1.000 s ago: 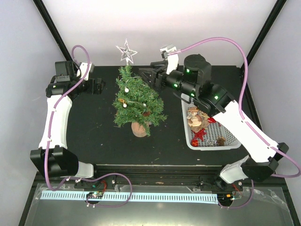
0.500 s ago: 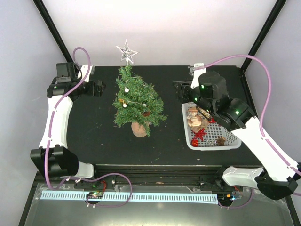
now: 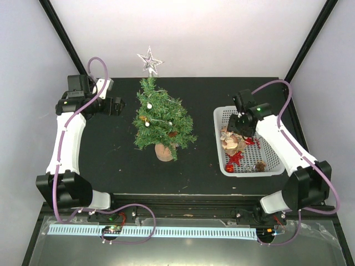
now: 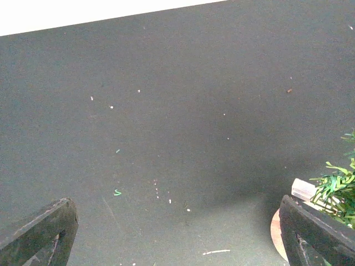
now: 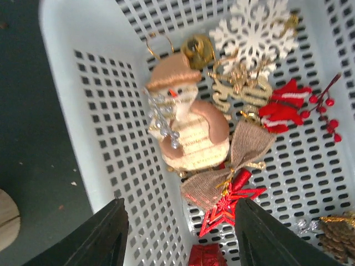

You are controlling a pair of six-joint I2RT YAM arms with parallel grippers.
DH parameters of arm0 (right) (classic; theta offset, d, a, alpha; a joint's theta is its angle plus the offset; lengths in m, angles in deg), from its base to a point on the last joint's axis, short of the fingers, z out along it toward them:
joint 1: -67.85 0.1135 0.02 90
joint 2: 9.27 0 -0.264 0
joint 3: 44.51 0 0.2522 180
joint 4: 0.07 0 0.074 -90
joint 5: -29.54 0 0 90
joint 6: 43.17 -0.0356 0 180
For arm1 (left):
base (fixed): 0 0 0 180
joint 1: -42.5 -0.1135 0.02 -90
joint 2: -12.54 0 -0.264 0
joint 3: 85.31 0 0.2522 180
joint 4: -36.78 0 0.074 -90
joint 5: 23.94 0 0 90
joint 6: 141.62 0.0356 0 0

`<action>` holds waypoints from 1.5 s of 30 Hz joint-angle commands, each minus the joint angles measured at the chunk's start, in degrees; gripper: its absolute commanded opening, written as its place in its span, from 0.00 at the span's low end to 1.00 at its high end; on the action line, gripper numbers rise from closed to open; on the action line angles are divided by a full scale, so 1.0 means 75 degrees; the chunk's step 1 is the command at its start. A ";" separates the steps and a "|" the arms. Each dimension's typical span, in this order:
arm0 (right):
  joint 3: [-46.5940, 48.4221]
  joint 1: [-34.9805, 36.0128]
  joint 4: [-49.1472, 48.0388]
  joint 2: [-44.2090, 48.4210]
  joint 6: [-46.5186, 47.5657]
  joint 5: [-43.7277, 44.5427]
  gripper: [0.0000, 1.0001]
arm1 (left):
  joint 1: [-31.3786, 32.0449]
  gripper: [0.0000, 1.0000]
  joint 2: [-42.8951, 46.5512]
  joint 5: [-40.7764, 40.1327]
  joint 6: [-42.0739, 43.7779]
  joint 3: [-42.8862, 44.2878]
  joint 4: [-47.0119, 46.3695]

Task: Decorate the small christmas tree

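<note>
From above, the small christmas tree (image 3: 161, 119) stands upright left of centre on the black table (image 3: 111, 158), with a silver star (image 3: 149, 60) on its tip. The white mesh basket (image 3: 217, 141) sits just to its right. The right gripper (image 3: 237, 126) hangs over the basket's far-left part. The left gripper (image 3: 115, 105) idles near the tree's left side.

In the left wrist view, that gripper's fingers (image 4: 39, 233) are spread wide with nothing between them, and the tree's stump shows at the right edge.

In the right wrist view, the fingers (image 5: 100, 238) stand apart and empty above the ornaments. A red star (image 5: 230, 202) and a burlap bow (image 5: 227, 166) lie between them, a snowman (image 5: 188, 127) just beyond and a snowflake (image 5: 255, 33) farther off. The step in hand is judged to be picking an ornament. The gripper should drop straight onto one piece, keep the left finger off the basket wall, and avoid the overlapping neighbours.
</note>
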 commanded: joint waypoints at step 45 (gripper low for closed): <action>-0.1249 -0.0871 -0.2719 -0.2537 0.0090 -0.2019 0.38 | 0.0032 0.99 -0.0358 -0.0135 0.0126 -0.0013 0.0308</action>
